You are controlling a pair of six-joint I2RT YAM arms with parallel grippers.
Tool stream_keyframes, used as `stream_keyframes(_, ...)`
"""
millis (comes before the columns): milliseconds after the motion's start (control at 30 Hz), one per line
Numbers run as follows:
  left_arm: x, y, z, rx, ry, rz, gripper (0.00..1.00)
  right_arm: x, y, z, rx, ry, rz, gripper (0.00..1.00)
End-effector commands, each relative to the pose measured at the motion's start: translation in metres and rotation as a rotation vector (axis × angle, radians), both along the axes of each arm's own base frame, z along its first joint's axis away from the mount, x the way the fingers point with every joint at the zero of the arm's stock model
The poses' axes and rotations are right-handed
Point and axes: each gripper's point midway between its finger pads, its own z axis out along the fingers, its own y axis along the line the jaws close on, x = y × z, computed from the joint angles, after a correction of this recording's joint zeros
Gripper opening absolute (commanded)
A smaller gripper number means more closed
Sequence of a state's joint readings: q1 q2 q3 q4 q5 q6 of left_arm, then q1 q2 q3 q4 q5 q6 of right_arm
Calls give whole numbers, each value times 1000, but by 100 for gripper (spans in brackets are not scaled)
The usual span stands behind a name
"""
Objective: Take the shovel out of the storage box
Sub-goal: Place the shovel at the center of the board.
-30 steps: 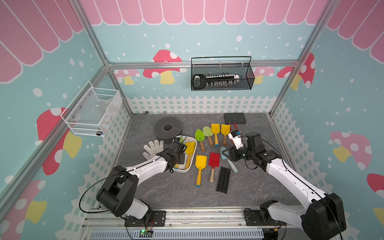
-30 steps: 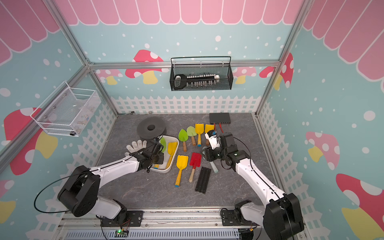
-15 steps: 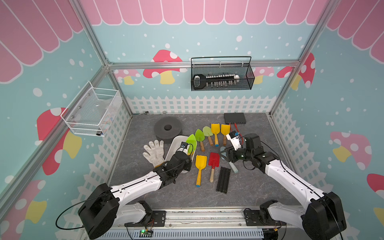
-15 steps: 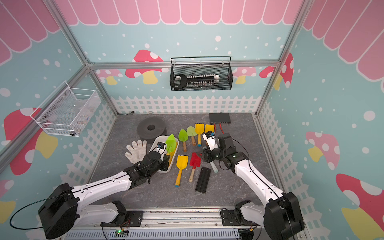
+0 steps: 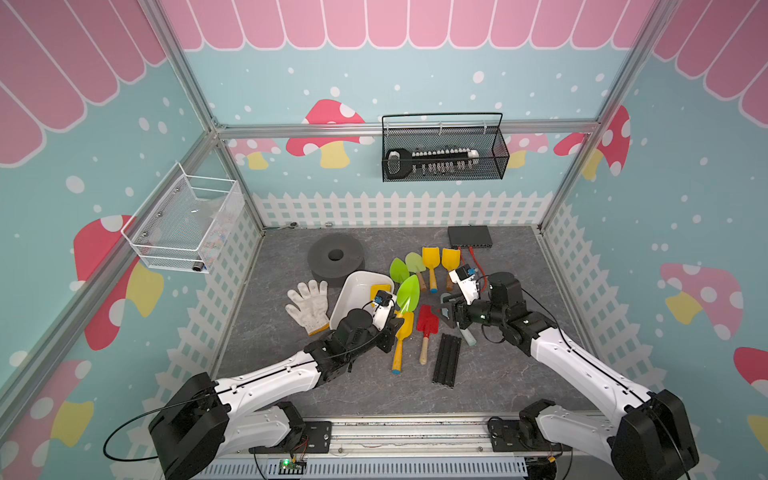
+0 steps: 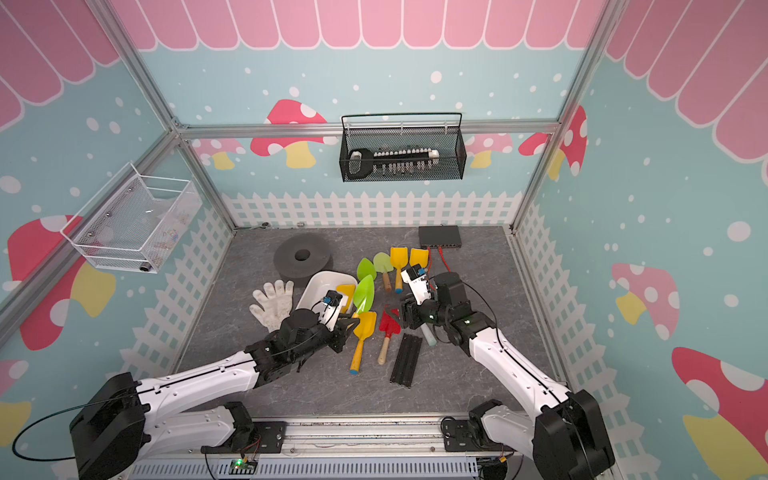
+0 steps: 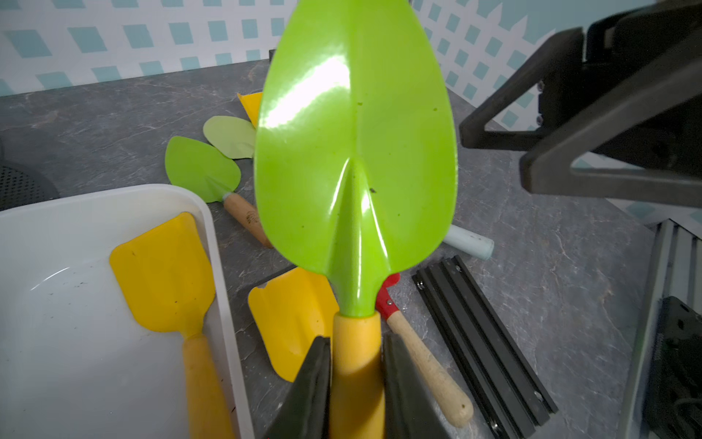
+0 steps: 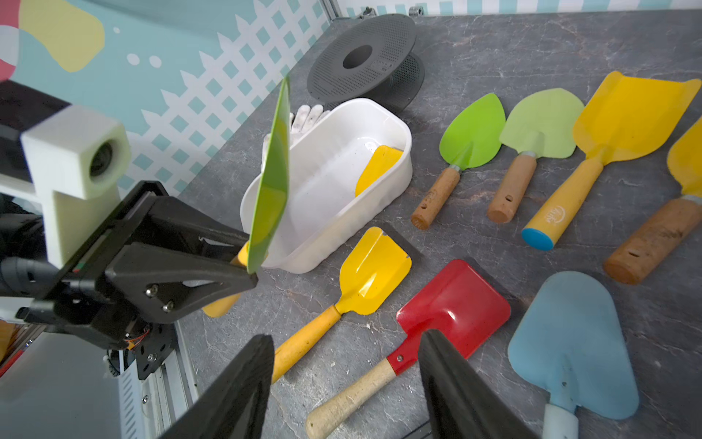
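The storage box (image 5: 353,296) is a shallow white tub, tilted on the grey tabletop in both top views (image 6: 318,287). A yellow shovel (image 7: 163,273) lies inside it. My left gripper (image 7: 357,365) is shut on the yellow handle of a bright green shovel (image 7: 357,152). It holds the blade (image 5: 408,293) raised just beyond the box's right rim, over the shovels on the table. My right gripper (image 8: 345,357) is open and empty. It hovers near the blade of a red shovel (image 8: 452,304), close to the green blade (image 8: 273,178).
Several green, yellow and red shovels lie right of the box, plus a pale blue one (image 8: 569,342). Black rails (image 5: 446,359) lie in front, a white glove (image 5: 307,305) left, a grey spool (image 5: 336,259) behind. A black mesh basket (image 5: 442,151) and a white wire basket (image 5: 187,224) hang on the walls.
My left arm has lifted the green shovel out of the box and carried it right, past the rim. My right gripper's jaws have spread wider and shifted slightly left.
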State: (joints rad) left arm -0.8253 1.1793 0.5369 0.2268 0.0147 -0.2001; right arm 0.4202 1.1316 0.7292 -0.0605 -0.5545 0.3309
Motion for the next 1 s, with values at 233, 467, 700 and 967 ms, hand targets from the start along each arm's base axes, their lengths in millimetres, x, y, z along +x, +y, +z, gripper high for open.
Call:
stream_keyframes(233,-18,-32,-2,32,-22,-155,0,-6,11,14,104,-8,32,61)
stream_keyframes(467,-24,-39,-5,53,-25,-185,0,-1,11,5,94,41,14,47)
stream_keyframes(700,-27,-43,-6,65,-30,-201,0,1,12,-1,86,63,12,30)
stream_keyframes(967,-22,-45,-13,83,-11,-183,3,0,10,3,79,31,12,8)
